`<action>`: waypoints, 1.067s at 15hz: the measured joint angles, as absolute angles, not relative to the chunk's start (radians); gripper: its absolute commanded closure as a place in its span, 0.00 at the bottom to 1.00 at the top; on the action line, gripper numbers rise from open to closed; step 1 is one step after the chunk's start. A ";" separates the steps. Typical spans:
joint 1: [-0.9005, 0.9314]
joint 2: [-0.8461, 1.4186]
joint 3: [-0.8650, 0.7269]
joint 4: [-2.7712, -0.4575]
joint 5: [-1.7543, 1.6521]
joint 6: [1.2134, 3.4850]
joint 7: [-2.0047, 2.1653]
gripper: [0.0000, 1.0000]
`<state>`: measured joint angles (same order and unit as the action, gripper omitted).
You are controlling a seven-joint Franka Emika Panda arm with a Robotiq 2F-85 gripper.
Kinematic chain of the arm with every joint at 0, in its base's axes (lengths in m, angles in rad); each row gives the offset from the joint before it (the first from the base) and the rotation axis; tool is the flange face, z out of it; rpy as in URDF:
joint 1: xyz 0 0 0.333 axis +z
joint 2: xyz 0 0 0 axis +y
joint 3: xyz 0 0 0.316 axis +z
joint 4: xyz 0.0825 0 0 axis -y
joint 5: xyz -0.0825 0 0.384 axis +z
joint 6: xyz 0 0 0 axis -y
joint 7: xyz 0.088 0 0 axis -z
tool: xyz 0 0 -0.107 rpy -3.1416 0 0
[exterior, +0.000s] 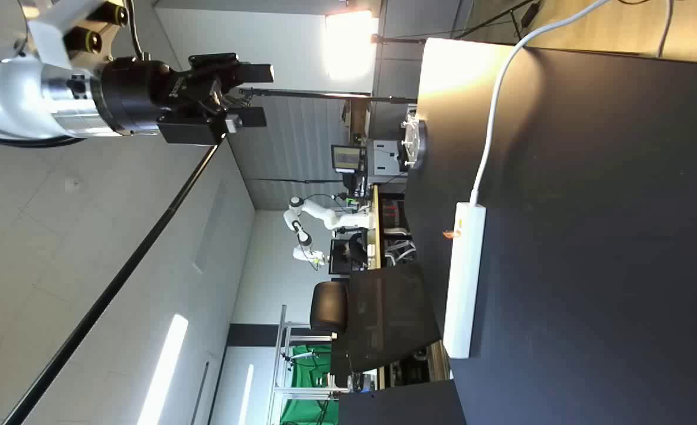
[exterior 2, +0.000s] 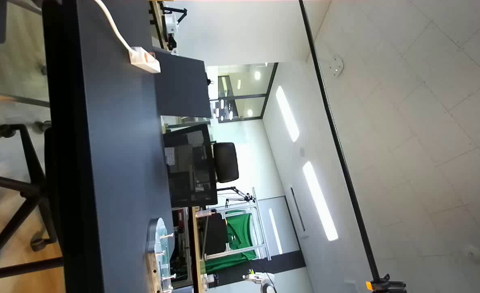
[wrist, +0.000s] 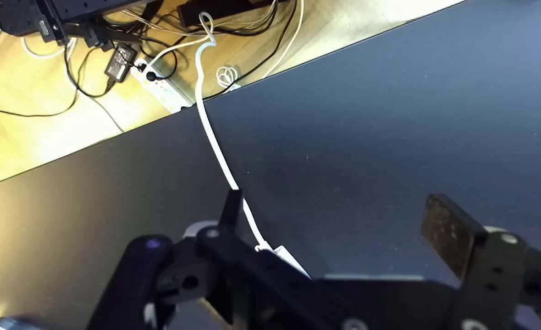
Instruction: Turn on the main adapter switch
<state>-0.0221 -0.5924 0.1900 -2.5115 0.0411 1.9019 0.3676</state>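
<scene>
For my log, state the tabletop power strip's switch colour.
The switch is orange, clearest in an exterior view.

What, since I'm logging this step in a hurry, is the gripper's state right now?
Gripper: open, jaws well apart, holding nothing.

Arm (exterior: 6, 97): white, partly in view, held high
Wrist (exterior: 71, 106): directed downward
Fingers (exterior: 257, 73): black, parted wide, tips pointing down
</scene>
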 measured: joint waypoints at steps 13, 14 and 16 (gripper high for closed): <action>-0.022 -0.591 0.190 -2.513 0.035 1.912 0.358 0.00; -0.021 -0.587 0.190 -2.516 0.018 1.935 0.334 0.00; -0.019 -0.556 0.186 -2.530 -0.030 2.027 0.244 0.00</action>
<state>-0.0186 -0.5556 0.1859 -2.5297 -0.0299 2.0270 0.2437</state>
